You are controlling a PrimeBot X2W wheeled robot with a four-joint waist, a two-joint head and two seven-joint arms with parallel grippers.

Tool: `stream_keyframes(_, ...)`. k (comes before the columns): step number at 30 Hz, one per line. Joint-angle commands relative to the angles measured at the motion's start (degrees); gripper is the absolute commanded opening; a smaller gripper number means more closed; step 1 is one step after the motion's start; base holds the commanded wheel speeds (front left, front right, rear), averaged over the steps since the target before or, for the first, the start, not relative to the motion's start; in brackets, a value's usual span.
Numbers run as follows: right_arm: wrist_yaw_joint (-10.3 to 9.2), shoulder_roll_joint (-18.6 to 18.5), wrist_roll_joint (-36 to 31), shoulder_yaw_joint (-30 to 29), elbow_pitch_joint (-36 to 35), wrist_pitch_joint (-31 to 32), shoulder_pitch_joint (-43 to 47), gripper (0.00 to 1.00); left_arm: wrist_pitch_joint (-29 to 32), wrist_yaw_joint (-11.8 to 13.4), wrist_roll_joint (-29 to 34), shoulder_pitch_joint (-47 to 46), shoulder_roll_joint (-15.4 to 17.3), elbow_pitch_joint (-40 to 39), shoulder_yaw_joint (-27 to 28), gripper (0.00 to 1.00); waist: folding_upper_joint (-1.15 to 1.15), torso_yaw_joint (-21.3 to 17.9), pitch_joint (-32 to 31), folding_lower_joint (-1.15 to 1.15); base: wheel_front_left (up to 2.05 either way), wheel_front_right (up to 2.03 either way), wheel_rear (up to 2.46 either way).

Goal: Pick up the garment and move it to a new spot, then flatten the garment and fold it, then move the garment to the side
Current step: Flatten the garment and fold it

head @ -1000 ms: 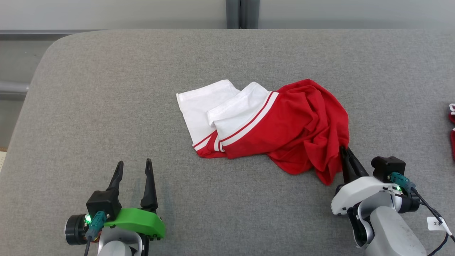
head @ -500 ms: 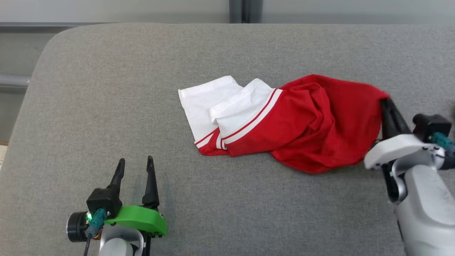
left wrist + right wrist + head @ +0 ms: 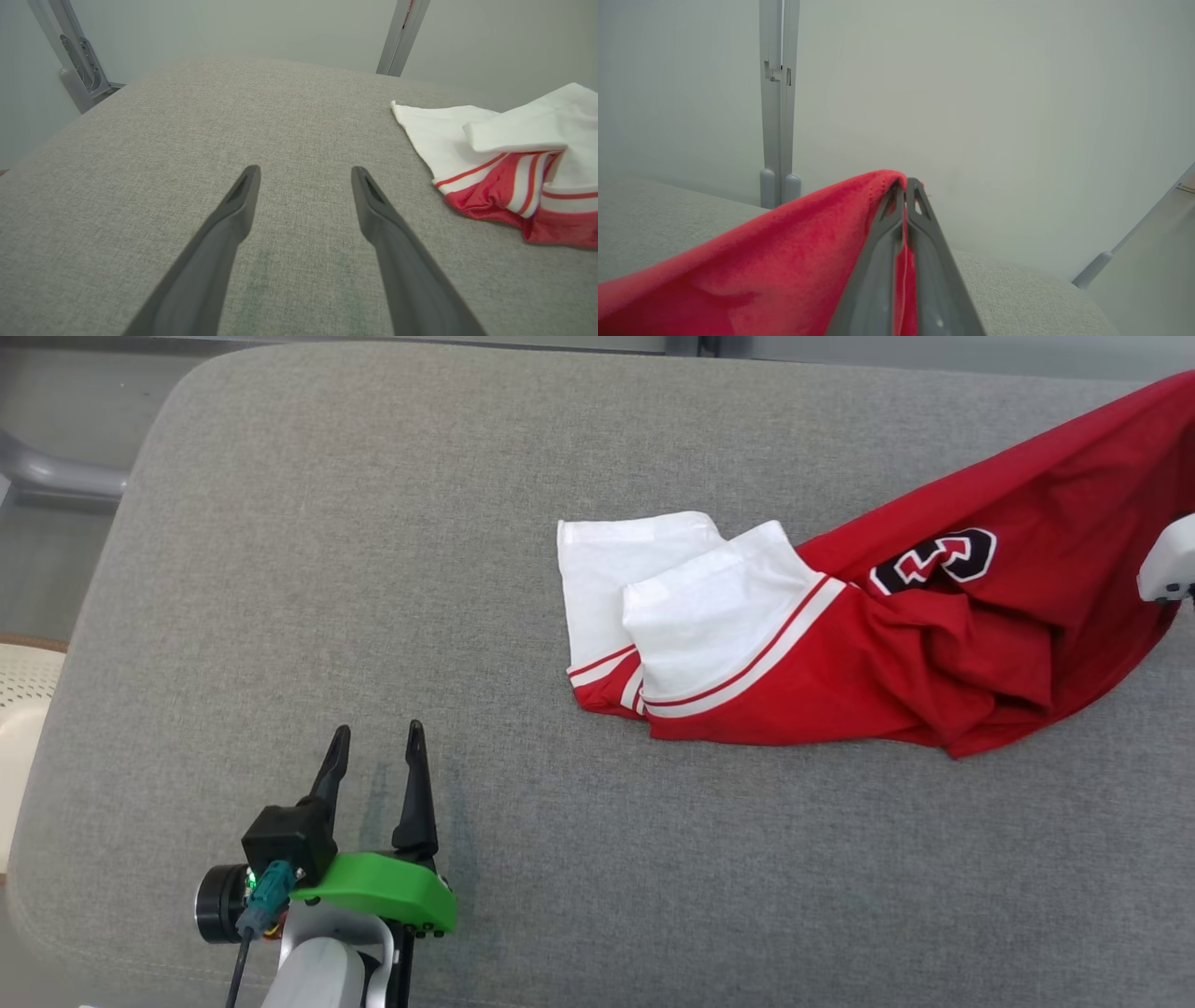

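The garment (image 3: 934, 644), red with white sections and white-and-red striped bands, is spread across the grey table (image 3: 373, 523). It is placed well ahead of the left fingers (image 3: 412, 784) and off to their right. Its two white sections are laid flat on the table at the end nearest those fingers, one overlapping the other. The red body is drawn up and away from them towards the right fingers (image 3: 880, 261), and a black-and-white numeral (image 3: 934, 560) is exposed on it.

In the right wrist view the right fingers are seen pressed together. A red edge of the garment (image 3: 784, 252) is pinched between them near their tips and held clear of the table, the cloth draped down to their left. The pale housing (image 3: 1167, 560) of the right arm is seen at the edge of the head view, against the red cloth.

The left fingers (image 3: 233, 219) are held spread wide, low over bare table. The striped edge (image 3: 490, 186) of the garment is seen ahead and to their right, apart from them.
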Motion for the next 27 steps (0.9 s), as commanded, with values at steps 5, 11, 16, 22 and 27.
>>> stream_keyframes(5, -0.05, -0.24, -3.33, -2.67, 5.88, 0.56, -4.08, 1.0, 0.0, 0.43, -0.65, -1.63, 0.14, -0.48, -0.77, 1.0, 0.0, 2.53, 2.4, 0.0, 0.0, 0.0, 0.0)
stream_keyframes(11, -0.05, 3.16, -3.38, -3.53, 7.0, -0.14, -3.53, 1.0, 0.0, 0.92, -0.55, -1.89, 0.14, -0.52, -0.46, 1.0, 0.0, 1.91, 2.47, 0.0, 0.0, 0.0, 0.0)
stream_keyframes(16, -0.05, 6.47, -0.42, -1.9, 2.8, -0.15, 0.18, 1.0, 0.01, 0.55, 0.33, -1.72, 0.14, -0.24, 0.08, 1.0, 0.0, -0.15, 1.63, 0.0, 0.0, 0.0, 0.0)
stream_keyframes(22, -0.05, 9.62, 4.31, 0.52, -3.37, -0.15, 8.08, 1.0, 0.0, 0.12, 0.6, -1.6, 0.15, 0.15, 0.21, 1.0, 0.0, -2.52, -0.05, 0.0, 0.0, 0.0, 0.0)
stream_keyframes(27, -0.05, 11.09, 7.67, 2.55, -7.45, -0.16, 15.98, 1.0, 0.0, 0.04, 0.57, -0.59, 0.15, 0.51, -0.1, 1.0, 0.0, -3.93, -1.64, 0.0, 0.0, 0.0, 0.0)
